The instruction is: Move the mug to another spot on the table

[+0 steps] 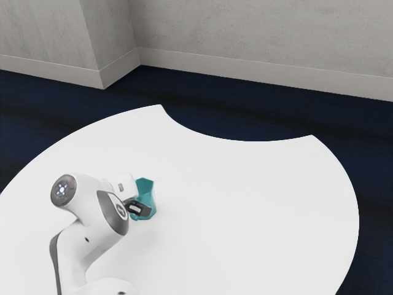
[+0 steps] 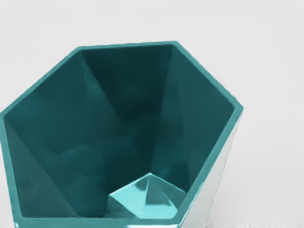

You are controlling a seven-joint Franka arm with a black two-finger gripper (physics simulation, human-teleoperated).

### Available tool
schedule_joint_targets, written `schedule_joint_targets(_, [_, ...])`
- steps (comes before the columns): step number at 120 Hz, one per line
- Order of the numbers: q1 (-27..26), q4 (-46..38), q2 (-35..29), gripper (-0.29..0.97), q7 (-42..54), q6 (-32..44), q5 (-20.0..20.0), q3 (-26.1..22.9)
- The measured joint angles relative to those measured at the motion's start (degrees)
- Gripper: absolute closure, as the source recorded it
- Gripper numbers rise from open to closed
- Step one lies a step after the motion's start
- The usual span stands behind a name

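The teal, faceted, six-sided mug (image 1: 147, 192) sits on the white bench (image 1: 245, 203), directly beneath the jaws, its open mouth facing up at them; whether they are released or clenched cannot be told.

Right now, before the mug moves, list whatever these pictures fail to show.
1. Exterior view: the side of the mug toward the arm, hidden by the gripper and arm.
2. Exterior view: whether the gripper holds the mug; the arm covers the contact.
3. Wrist view: part of the mug's rim, cut off by the picture's edge.
4. Any handle: neither view settles it.
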Motion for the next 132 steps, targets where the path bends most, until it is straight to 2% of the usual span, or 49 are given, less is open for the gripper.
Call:
schedule_joint_targets(52, [-0.47,-2.85,0.17,0.02,2.92,-0.09,-0.65,-0.48])
schedule_joint_targets(80, [-3.56,-6.28,0.4,0.01,3.75,-0.28,-0.74,-0.42])
schedule_joint_targets(108, [-8.62,-10.05,2.45,0.0,4.12,-0.43,-0.7,0.67])
schedule_joint_targets(120, [-12.14,-12.7,5.09,0.0,3.99,-0.52,-0.64,1.88])
schedule_joint_targets(132, [-15.82,-13.7,11.17,0.0,3.55,-0.37,-0.54,2.42])
